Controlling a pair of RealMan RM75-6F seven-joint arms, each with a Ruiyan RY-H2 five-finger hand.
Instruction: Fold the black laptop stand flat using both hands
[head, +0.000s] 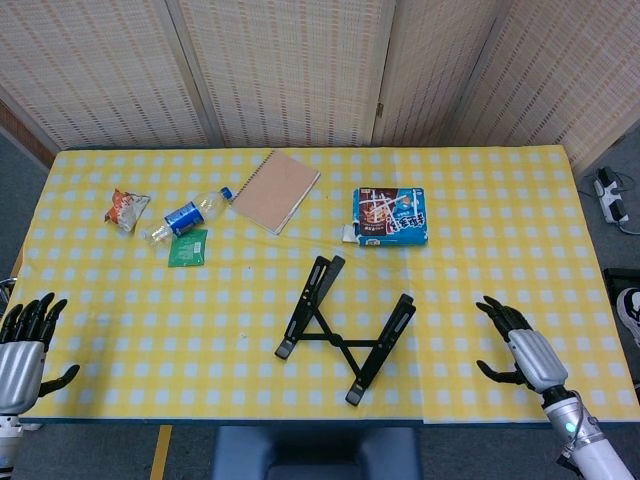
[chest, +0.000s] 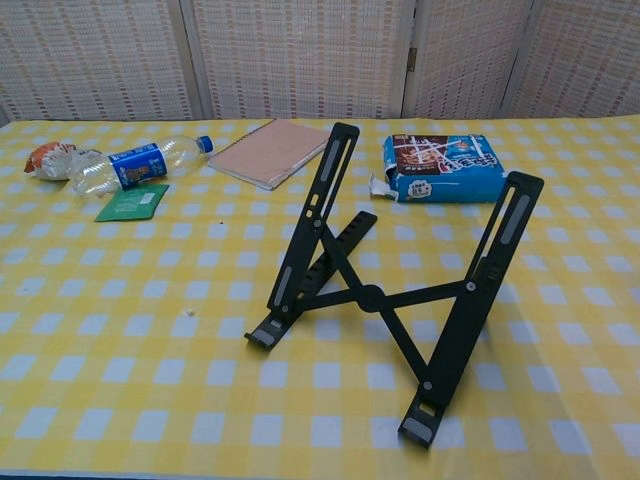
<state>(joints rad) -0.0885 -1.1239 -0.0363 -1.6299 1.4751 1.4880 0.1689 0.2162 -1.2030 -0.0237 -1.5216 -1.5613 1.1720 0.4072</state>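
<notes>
Head view, items by size. Counter (head: 500, 250), yellow-and-white check cloth, under both my hands. Black laptop stand (head: 345, 327), unfolded, its crossed struts raised and its feet on the cloth, well to the left of my right hand (head: 527, 355) and untouched. That hand is released, fingers spread, over the near right part of the cloth. My left hand (head: 20, 345) is likewise released, fingers apart, at the near left edge, well apart from the stand. Brown notebook (head: 276, 190), far beyond the stand, between my hands. Blue snack box (head: 391, 215), far side, ahead and left of my right hand. Plastic bottle (head: 186, 215) with blue label, lying on its side, ahead and right of my left hand. Green packet (head: 188, 247) just beside the bottle. Small snack bag (head: 126, 208), near the bottle.
</notes>
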